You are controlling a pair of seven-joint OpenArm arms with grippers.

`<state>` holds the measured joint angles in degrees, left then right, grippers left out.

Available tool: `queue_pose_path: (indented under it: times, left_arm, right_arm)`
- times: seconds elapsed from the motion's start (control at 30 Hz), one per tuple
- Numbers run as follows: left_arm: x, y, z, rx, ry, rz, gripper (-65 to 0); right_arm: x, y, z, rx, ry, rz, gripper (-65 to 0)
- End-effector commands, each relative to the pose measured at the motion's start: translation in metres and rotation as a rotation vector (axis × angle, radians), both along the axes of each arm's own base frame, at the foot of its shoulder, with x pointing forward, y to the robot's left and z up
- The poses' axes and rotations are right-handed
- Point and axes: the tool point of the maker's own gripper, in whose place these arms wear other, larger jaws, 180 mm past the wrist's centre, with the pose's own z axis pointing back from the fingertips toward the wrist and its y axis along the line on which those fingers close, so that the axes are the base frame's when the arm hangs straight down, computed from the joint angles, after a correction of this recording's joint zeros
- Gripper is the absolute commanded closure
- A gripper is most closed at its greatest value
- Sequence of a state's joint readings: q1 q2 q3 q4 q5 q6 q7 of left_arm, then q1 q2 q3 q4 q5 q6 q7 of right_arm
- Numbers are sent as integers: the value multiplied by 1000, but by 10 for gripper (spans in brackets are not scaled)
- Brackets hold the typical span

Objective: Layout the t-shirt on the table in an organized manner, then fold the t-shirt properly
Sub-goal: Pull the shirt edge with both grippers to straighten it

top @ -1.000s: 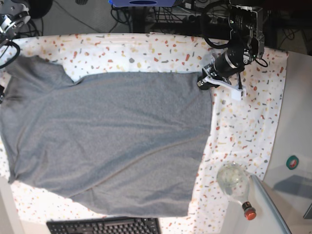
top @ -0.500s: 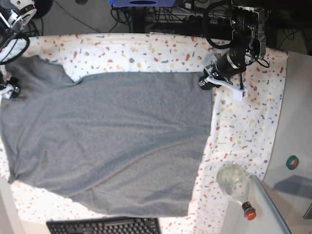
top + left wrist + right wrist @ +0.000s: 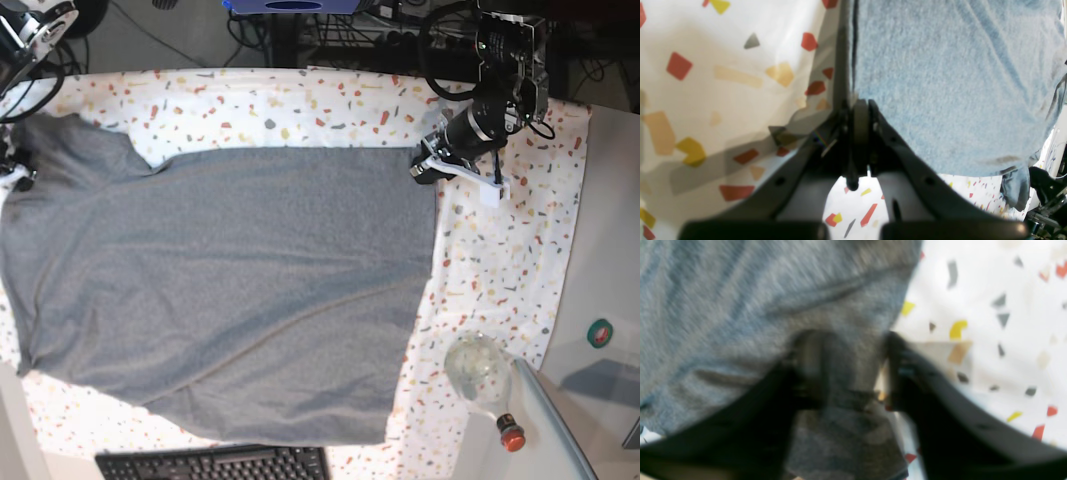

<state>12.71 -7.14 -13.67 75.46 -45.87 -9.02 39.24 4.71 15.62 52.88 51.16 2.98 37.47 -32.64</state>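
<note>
Spreading step: left gripper [image 3: 860, 116] clamped on t-shirt [image 3: 220, 290] hem corner; right gripper [image 3: 846, 373] apart, straddling sleeve fabric. Next, judged: tension outward.

The right wrist view is smeared with blur, but the right gripper [image 3: 853, 373] over the heather-grey knit t-shirt [image 3: 740, 306] can be seen apart. The black keyboard [image 3: 212, 465] is cut off below.
</note>
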Motion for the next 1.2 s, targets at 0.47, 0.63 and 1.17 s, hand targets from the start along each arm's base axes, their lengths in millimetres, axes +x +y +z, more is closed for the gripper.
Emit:
queue_pose_path:
  times: [0.47,0.63,1.17]
  left_arm:
    - [0,0,49,96,-115,-115,0]
    - [-19,13,54,150,-72,-100,0]
    - [-30,-5,85,147,-92,-201,0]
  right_arm:
    - [-6,-28,49,-163,76,80,0]
    - [-15,-37,64,-208,139,93,0]
    - [-14,-30,64,-249,202,187,0]
